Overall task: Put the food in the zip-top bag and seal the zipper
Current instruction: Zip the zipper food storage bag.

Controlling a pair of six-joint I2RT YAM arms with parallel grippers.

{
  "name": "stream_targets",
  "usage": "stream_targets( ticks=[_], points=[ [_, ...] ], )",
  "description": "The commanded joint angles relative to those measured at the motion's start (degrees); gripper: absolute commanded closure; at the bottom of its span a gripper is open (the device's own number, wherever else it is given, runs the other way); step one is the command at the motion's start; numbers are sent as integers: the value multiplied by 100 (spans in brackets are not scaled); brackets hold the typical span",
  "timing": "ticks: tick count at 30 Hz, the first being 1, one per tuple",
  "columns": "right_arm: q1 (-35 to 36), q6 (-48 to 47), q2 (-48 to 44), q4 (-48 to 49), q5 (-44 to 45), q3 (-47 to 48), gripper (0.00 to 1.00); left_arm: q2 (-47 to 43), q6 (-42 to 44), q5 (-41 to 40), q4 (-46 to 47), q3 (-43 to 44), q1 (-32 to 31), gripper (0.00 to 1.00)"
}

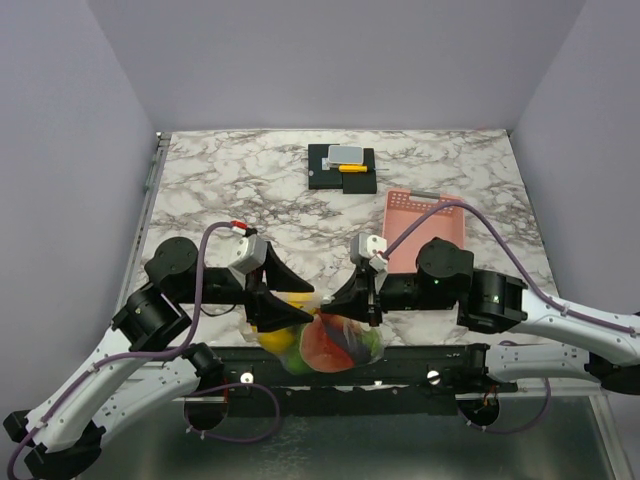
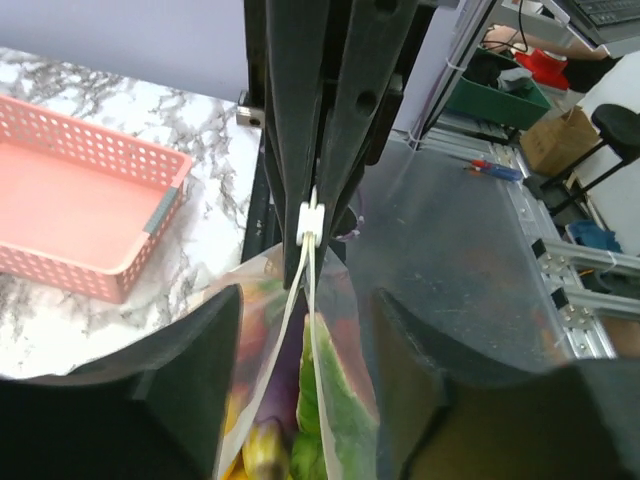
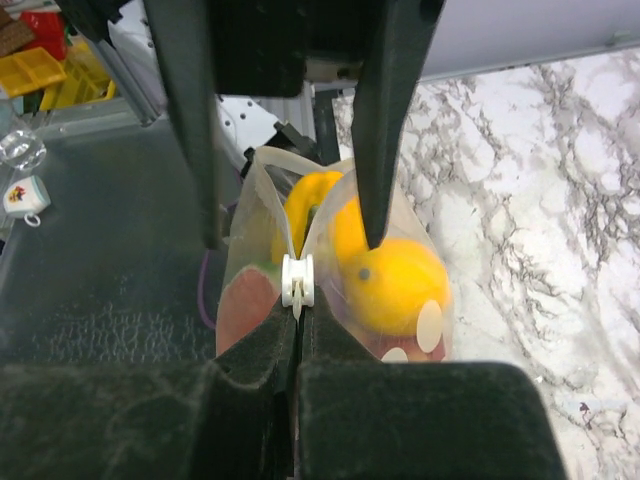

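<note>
The clear zip-top bag [image 1: 322, 345] hangs past the table's near edge, between both grippers. Inside it the food shows through the plastic: a yellow-orange fruit [image 3: 395, 280], a green piece [image 2: 325, 400] and a red one [image 1: 325, 347]. My right gripper [image 3: 298, 330] is shut on the bag's top edge, right behind the white zipper slider [image 3: 298, 280]. In the top view the right gripper [image 1: 368, 303] is near the middle of the bag's top edge. My left gripper [image 2: 305, 335] is open, its fingers astride the bag's left part [image 1: 288, 312]. The two zipper strips [image 2: 300, 290] spread apart below the slider [image 2: 312, 222].
A pink perforated basket [image 1: 425, 225] sits on the marble table [image 1: 250, 190] at the right, behind my right arm; it also appears in the left wrist view [image 2: 70, 200]. A yellow-and-grey item on a black base [image 1: 343, 166] stands at the back middle.
</note>
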Motion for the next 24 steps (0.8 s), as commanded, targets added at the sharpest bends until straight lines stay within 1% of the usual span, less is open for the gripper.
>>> stream_targets(
  ticks=[1,4,8,11,19,24],
  points=[
    [51,51,135,-261,-259,297,99,36,109,-144,205,321,4,32],
    [48,68,189,-427,-333,393,99,172,119,-131,233,447,8,26],
    [54,126,242,-573,-399,476,99,350,11,-45,503,434,6,25],
    [45,178,303,-691,-400,563,99,423,-54,-4,695,305,8,26],
    [46,240,418,-878,-218,707,99,463,-105,328,811,38,7,39],
    [51,234,453,-860,-171,748,99,508,-153,385,811,-32,8,50]
  ],
)
